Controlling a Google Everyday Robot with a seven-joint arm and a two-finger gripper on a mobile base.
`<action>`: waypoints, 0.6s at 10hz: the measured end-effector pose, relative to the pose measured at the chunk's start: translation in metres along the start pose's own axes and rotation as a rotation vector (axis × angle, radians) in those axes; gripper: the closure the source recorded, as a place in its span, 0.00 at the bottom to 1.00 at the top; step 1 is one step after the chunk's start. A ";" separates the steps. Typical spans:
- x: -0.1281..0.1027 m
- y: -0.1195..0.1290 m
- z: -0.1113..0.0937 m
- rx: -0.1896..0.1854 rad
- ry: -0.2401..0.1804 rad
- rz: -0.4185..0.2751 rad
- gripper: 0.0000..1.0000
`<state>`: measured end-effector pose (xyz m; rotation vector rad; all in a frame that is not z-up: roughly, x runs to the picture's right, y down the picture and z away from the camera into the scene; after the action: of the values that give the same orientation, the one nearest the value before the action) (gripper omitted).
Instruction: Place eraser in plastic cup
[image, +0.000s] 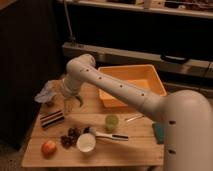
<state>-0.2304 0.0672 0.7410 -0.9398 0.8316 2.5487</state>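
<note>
The eraser (52, 119), a small flat block with black, white and reddish stripes, lies on the left side of the wooden table (130, 150). The plastic cup (111, 121), short and translucent light green, stands upright near the table's middle, to the right of the eraser. My gripper (67, 106) hangs at the end of the white arm (115, 87), high above the table near the eraser, far left of the cup. It appears to hold nothing.
A big orange tub (131, 85) sits at the back right. A white bowl (86, 143), grapes (70, 137), an apple (48, 147) and a utensil (110, 135) lie in front. A green sponge (159, 131) is right, a crumpled bag (47, 92) left.
</note>
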 end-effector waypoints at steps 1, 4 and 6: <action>0.004 -0.002 0.022 0.041 -0.009 -0.039 0.20; 0.006 -0.008 0.065 0.103 -0.053 -0.075 0.20; 0.006 -0.007 0.088 0.141 -0.087 -0.072 0.20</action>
<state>-0.2753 0.1266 0.7886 -0.7954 0.9206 2.4159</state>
